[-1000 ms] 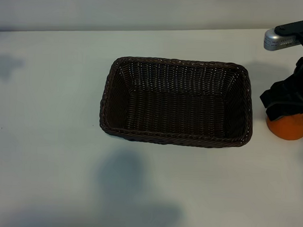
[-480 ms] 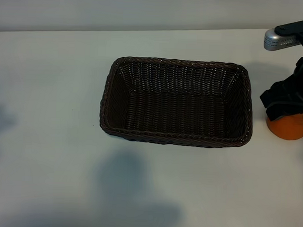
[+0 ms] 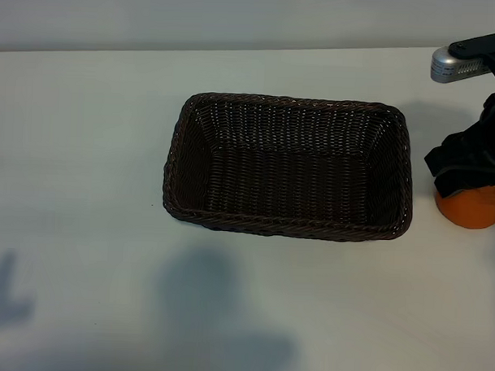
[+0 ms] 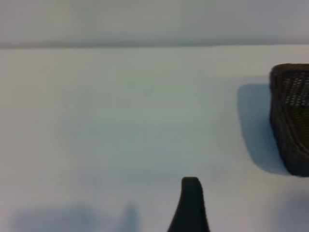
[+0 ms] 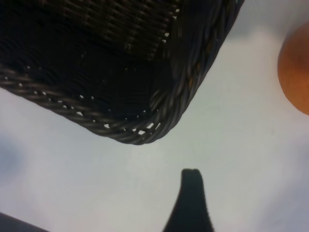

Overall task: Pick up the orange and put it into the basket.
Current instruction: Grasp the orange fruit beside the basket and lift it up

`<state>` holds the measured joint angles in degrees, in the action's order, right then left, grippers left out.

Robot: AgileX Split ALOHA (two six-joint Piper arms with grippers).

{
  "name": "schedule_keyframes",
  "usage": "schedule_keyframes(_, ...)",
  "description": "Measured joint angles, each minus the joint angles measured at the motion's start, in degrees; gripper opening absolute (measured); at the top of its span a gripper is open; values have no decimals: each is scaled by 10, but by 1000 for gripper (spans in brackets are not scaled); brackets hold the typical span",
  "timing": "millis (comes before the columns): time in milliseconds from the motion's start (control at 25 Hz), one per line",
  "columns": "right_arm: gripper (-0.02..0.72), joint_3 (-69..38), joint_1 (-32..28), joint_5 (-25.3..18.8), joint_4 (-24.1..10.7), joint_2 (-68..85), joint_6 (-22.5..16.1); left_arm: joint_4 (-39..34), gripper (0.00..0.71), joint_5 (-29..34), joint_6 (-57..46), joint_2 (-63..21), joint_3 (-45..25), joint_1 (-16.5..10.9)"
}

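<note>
The dark brown wicker basket (image 3: 173, 162) stands in the middle of the white table with nothing in it. To its right lies the orange (image 3: 474, 210), its upper part hidden behind my right gripper (image 3: 469, 165), which hangs just above it. The right wrist view shows one dark finger (image 5: 191, 198) over bare table, a basket corner (image 5: 193, 92) ahead and the orange (image 5: 297, 67) off to the side, outside the jaws. That gripper is open and holds nothing. My left arm is outside the exterior view. Its wrist view shows one finger (image 4: 191, 205) over bare table and the basket's end (image 4: 289, 121) farther off.
The table's far edge meets a pale wall (image 3: 237, 22). Soft shadows lie on the table in front of the basket (image 3: 203, 290) and at the front left corner (image 3: 4, 295). A silver part of the right arm (image 3: 455, 66) sits at the far right.
A faint shadow at the table's left side has slid toward the front edge. The right arm, the orange and the basket have not moved.
</note>
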<state>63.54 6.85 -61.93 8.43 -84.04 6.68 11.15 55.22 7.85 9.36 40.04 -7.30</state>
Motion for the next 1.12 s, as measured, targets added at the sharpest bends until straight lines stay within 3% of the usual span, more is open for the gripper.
schedule_keyframes(240, 558, 0, 0, 0, 0, 0, -1, 1, 596, 11, 20, -95, -61, 0)
schedule_keyframes(480, 558, 0, 0, 1, 0, 0, -1, 6, 595, 28, 21, -98, -98, 0)
schedule_keyframes(1120, 558, 0, 0, 1, 0, 0, -1, 23, 594, 71, 22, -99, -114, 0)
